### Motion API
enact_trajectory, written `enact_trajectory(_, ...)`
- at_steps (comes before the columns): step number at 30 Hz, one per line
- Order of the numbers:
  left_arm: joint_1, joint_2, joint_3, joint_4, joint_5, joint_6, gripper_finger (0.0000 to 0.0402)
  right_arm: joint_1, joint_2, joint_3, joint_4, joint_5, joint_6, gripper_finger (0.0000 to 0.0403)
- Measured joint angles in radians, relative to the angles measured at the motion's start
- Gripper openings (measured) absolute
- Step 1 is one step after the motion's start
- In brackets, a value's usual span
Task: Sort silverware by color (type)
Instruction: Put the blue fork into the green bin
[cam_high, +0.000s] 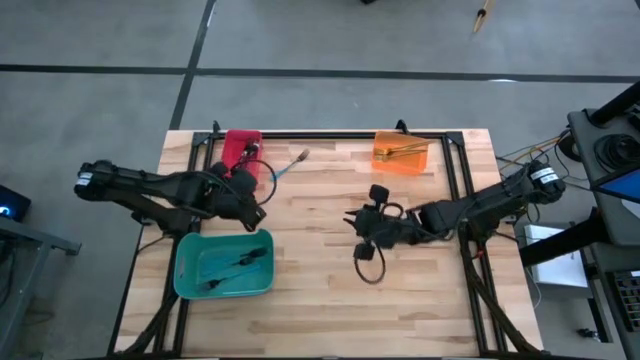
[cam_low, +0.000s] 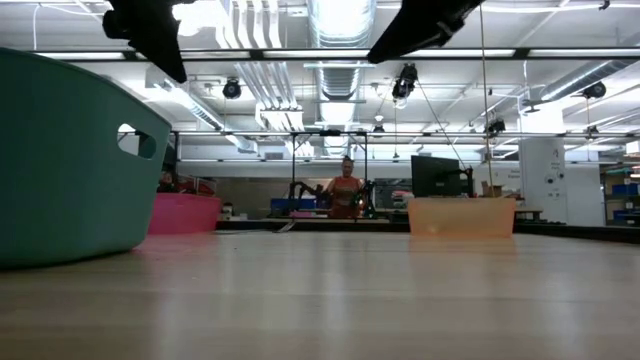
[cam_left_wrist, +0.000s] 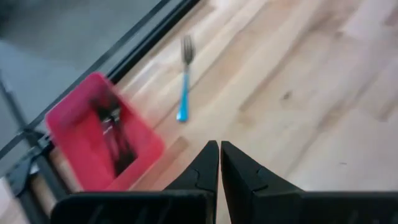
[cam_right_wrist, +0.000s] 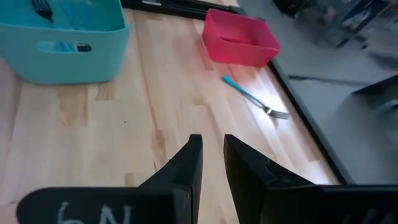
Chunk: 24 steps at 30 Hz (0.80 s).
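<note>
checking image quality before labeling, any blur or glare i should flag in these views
Left wrist view: the red bin is smeared by motion blur, while the blue-handled fork reads fairly clean. Right wrist view: bright glare on the wood around that fork. Low view: ceiling lights blow out; the teal bin looms soft.

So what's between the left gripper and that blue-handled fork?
Bare wood only. In the left wrist view, nothing lies between the left gripper and the blue-handled fork.

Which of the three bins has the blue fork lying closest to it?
The red bin at the table's far left corner. The blue-handled fork lies on the bare wood just beside it, while the orange bin and teal bin sit farther off.
</note>
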Motion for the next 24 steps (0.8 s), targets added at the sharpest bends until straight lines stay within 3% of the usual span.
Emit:
enact_trajectory(9,-0.047,0.025,0.0,0.048,-0.001,0.036,0.0,-0.262,0.005,0.067,0.001,-0.345,-0.011,0.0056)
enact_trajectory(12,-0.046,0.045,0.0,0.077,-0.001,0.066,0.0,-0.344,0.004,0.085,-0.004,-0.357,-0.052,0.0056)
enact_trajectory(18,-0.015,0.102,0.0,0.266,0.009,0.281,0.0,-0.452,-0.021,0.124,-0.069,-0.363,-0.166,0.0056)
enact_trajectory(24,0.195,0.164,0.0,0.501,0.206,0.569,0.0,-0.5,-0.094,0.101,-0.106,-0.363,-0.234,0.0056)
